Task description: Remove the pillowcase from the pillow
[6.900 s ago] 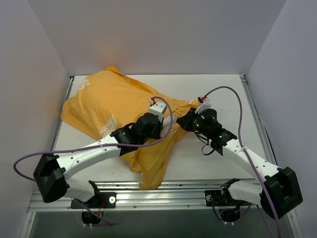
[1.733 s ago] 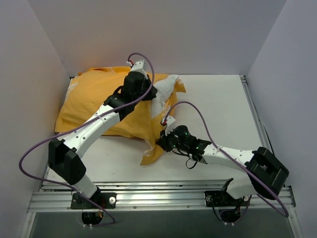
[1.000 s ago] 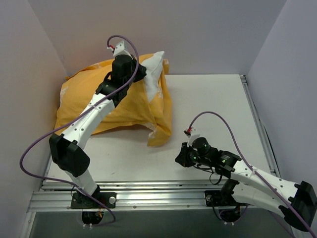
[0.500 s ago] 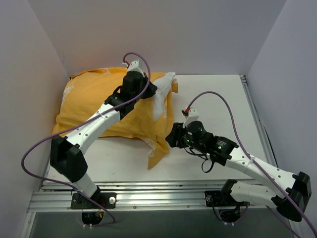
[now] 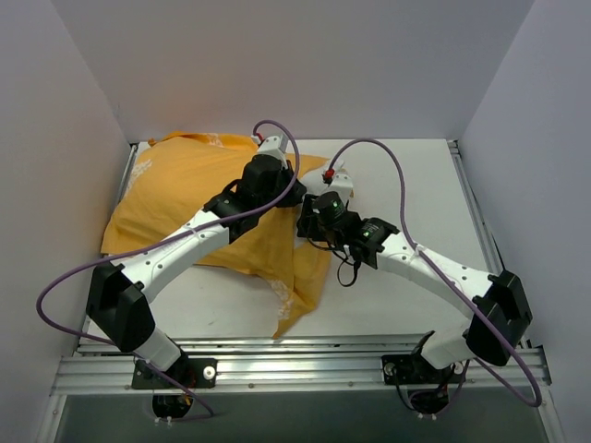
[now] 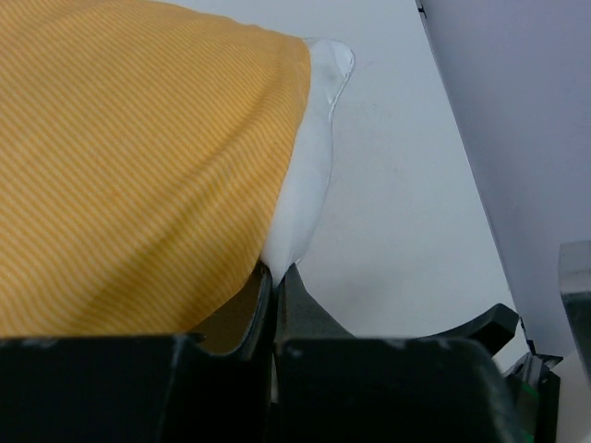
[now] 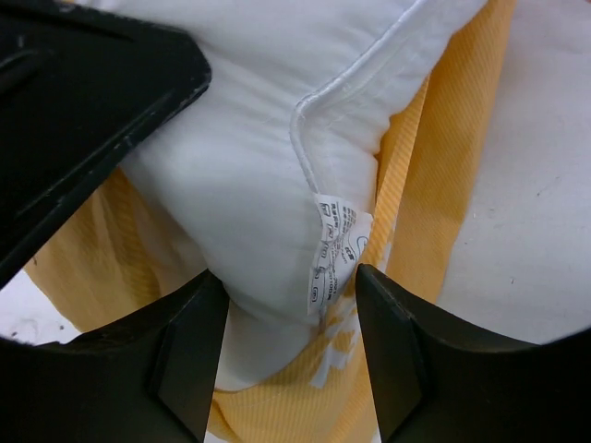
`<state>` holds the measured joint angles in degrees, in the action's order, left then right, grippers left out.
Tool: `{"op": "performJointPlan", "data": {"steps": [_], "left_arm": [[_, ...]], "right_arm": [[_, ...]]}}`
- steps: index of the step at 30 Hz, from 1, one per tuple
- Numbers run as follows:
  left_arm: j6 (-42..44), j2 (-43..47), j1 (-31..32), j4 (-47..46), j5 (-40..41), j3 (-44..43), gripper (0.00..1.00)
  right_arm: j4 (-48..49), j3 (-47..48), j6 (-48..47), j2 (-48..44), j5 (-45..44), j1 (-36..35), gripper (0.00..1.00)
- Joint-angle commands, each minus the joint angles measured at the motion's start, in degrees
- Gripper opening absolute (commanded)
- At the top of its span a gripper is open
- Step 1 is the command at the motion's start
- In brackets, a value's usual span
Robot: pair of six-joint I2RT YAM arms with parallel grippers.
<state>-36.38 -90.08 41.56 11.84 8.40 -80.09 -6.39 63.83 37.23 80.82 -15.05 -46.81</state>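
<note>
Top external view: three pale grey walls (image 5: 305, 65) enclose a white table (image 5: 416, 185), with an aluminium rail (image 5: 305, 365) along its near edge. The pillowcase (image 5: 185, 194) covers the table's left half, bulging at the far left and trailing a loose flap toward the rail. The left arm (image 5: 175, 258) lies diagonally across it and hides its middle. The right arm (image 5: 434, 268) extends in from the right, and both wrists meet at the case's right-hand opening. Purple cables (image 5: 65, 281) loop off each arm. The pillow (image 7: 277, 120) protrudes from that opening, with a white corner clear of the orange fabric. Left gripper (image 6: 275, 277): jaws pressed together, pinching the pillow's white edge just beside the case hem. Right gripper (image 7: 286, 341): jaws spread, straddling the pillow corner that carries a printed white care label (image 7: 337, 249). Black housing of the left arm blocks the upper left of the right wrist view.
</note>
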Motion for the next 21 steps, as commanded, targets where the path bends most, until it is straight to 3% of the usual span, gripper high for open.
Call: {"op": "performJointPlan", "data": {"steps": [1, 17, 21], "left_arm": [[0.52, 3.25, 0.19, -7.44, 0.39, -1.47, 0.02], [3.69, 1.23, -0.25, -7.53, 6.36, -5.95, 0.02], [3.51, 0.79, -0.25, -7.53, 7.06, -6.83, 0.02]], "right_arm": [[-1.61, -1.07, 3.37, 0.04, -5.08, 0.58, 0.52], [2.87, -22.87, 9.35, -5.23, 1.25, 0.58, 0.52], [2.61, -24.37, 9.52, -4.35, 1.95, 1.8, 0.42]]}}
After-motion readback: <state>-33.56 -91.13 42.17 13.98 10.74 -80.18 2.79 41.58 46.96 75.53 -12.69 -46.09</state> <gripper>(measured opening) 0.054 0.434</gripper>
